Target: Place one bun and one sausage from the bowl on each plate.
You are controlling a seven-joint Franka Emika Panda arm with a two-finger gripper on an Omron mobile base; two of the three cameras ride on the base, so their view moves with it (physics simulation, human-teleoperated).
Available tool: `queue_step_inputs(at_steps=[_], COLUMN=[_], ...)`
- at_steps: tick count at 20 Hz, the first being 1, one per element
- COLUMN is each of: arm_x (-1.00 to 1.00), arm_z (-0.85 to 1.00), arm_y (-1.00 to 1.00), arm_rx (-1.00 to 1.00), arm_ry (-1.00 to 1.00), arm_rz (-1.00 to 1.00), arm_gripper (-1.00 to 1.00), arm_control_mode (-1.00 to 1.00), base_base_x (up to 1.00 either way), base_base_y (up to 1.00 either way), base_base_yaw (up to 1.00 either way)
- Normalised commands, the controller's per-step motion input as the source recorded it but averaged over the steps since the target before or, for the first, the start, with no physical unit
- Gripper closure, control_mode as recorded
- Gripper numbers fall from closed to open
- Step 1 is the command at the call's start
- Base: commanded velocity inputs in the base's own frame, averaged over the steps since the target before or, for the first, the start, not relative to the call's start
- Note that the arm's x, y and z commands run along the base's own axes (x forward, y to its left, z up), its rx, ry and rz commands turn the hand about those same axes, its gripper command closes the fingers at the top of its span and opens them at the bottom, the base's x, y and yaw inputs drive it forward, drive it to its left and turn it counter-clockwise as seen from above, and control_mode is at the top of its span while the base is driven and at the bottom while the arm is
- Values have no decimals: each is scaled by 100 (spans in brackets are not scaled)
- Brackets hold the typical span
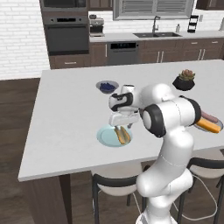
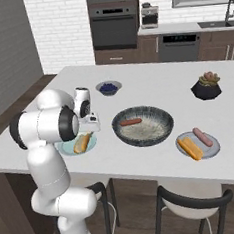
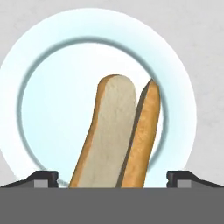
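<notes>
Gripper open above tan bun lying on blue-green plate (bun delivered, sausage lacking). Farther, at two o'clock, red-brown sausage left in bowl. Beyond, at three o'clock, grey plate complete.

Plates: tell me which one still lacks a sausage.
The light blue-green plate under the gripper: it holds only a tan bun. The grey plate carries an orange bun and a pinkish sausage.
</notes>
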Motion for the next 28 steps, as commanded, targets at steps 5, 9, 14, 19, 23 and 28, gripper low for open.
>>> queue_step_inputs(at_steps=[5, 9, 14, 19, 23, 28], arm_x=[0, 0, 12, 27, 35, 53], arm_z=[47, 16, 28, 19, 2, 3], arm_y=[-50, -99, -71, -36, -38, -54], arm_rx=[3, 6, 3, 4, 2, 2], arm_ry=[0, 0, 1, 0, 0, 0], arm_rz=[-17, -32, -48, -41, -24, -18], arm_gripper=[-100, -100, -100, -100, -100, -100], arm_control_mode=[-100, -100, -100, -100, -100, -100], base_base_x=[0, 0, 0, 0, 0, 0], base_base_y=[0, 0, 0, 0, 0, 0], base_base_yaw=[0, 0, 0, 0, 0, 0])
